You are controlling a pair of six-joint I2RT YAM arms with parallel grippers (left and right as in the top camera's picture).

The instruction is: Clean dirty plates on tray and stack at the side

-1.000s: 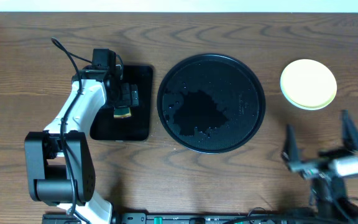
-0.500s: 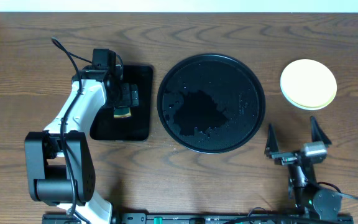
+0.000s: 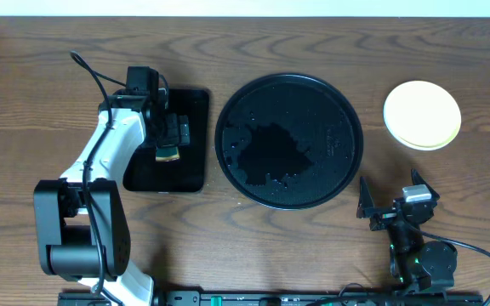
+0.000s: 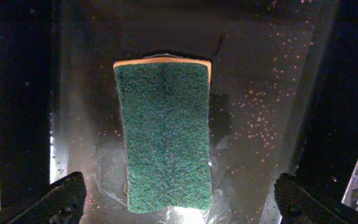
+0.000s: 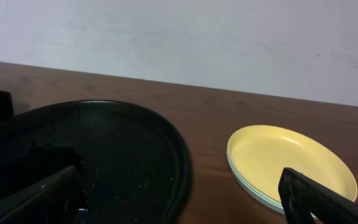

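My right gripper [image 3: 390, 194] is holding still near the near edge, wide open and empty. The tray [image 3: 313, 102] is sitting bare and wet, the plates [image 3: 422, 115] stacked far right, so I'm judging the job finished. My left gripper [image 4: 179, 199] is hovering spread over the sponge [image 4: 163, 130], gripping nothing.

Overhead looks straight down. Left wrist looks down closely at the sponge [image 4: 163, 134]. Right wrist, low, faces 12 o'clock; it shares tray [image 5: 178, 163] and plates [image 5: 291, 163] with overhead.
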